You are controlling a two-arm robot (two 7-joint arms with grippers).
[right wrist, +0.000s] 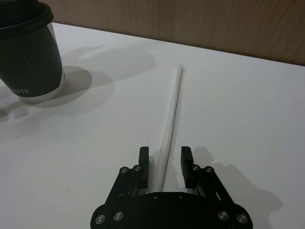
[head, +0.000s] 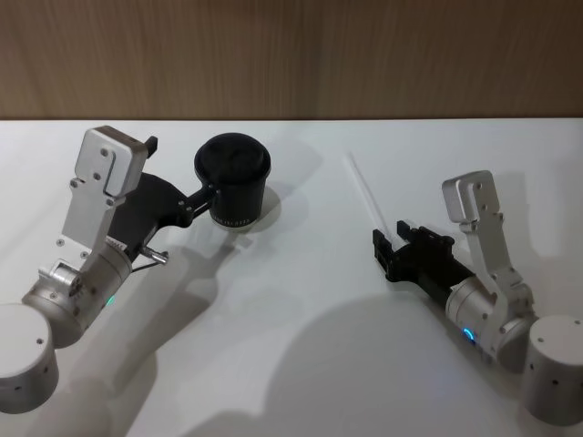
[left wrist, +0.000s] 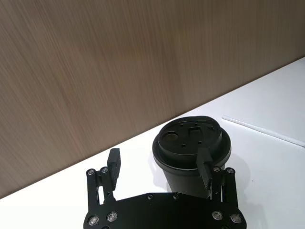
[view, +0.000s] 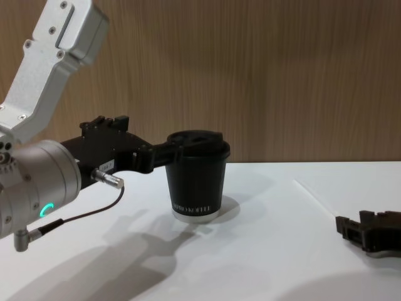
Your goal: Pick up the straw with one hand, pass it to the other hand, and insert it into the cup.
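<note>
From the head view, the straw (head: 364, 191) lies flat on the white bench (head: 291, 364), well to the right of the cup (head: 233, 182). The right pincer (head: 392, 238) sits low at the near end of the straw. The left pincer (head: 178, 169) reaches in from the left, and one of its fingers (head: 202, 195) is up against the side of the cup. From the left wrist view, the left pincer (left wrist: 159, 158) is wide apart and holds nothing. One finger (left wrist: 205, 167) is in front of the black cup (left wrist: 186, 143), and the other finger is out over the bare bench (left wrist: 57, 200). The straw (left wrist: 262, 129) lies on the bench past the cup. From the right wrist view, the right pincer (right wrist: 165, 160) has its two fingers apart. The straw (right wrist: 174, 105) runs between them and on across the bench (right wrist: 248, 119), and it is not squeezed. The cup (right wrist: 28, 57) stands far off to one side. From the chest view, the cup (view: 197, 182) stands upright on the bench (view: 263, 251) with its lid on. The left pincer (view: 164, 152) comes in from the left and meets the cup just under the lid. The straw (view: 313, 191) is a thin pale line on the bench to the right. The right pincer (view: 344, 226) is low at the right edge, close to the bench.
</note>
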